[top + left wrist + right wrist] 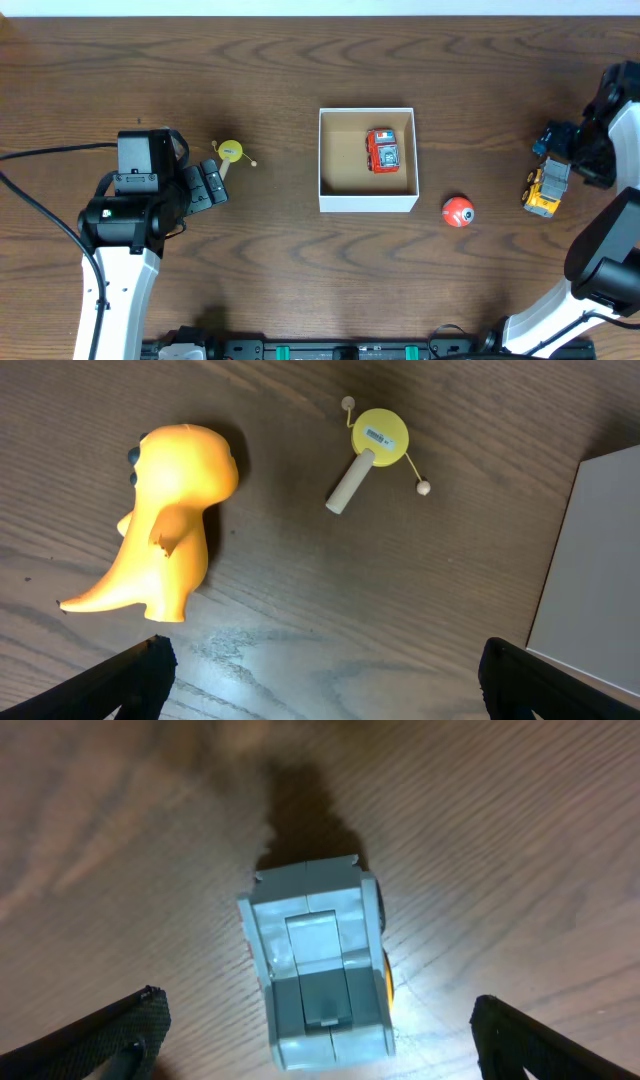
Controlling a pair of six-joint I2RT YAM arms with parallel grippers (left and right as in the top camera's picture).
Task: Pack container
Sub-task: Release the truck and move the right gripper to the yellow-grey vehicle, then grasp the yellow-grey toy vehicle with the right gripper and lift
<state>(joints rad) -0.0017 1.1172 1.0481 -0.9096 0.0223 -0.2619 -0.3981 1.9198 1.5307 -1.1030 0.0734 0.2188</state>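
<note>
The container [367, 203] is a small square white box with a brown inside, at the table's middle. A red toy car [382, 150] lies in it. Its white wall shows in the left wrist view [600, 560]. My left gripper [208, 186] [320, 695] is open and empty, left of the box, near a yellow drum toy on a stick [231, 152] [375, 445]. An orange dinosaur [170, 520] lies beside it, hidden under the arm in the overhead view. My right gripper [565, 152] [320, 1055] is open, fingers above a grey-and-yellow toy truck [545, 188] [320, 975].
A red ball [458, 211] lies just right of the box's front corner. The table is dark brown wood. A black cable runs at the left edge by the left arm's base.
</note>
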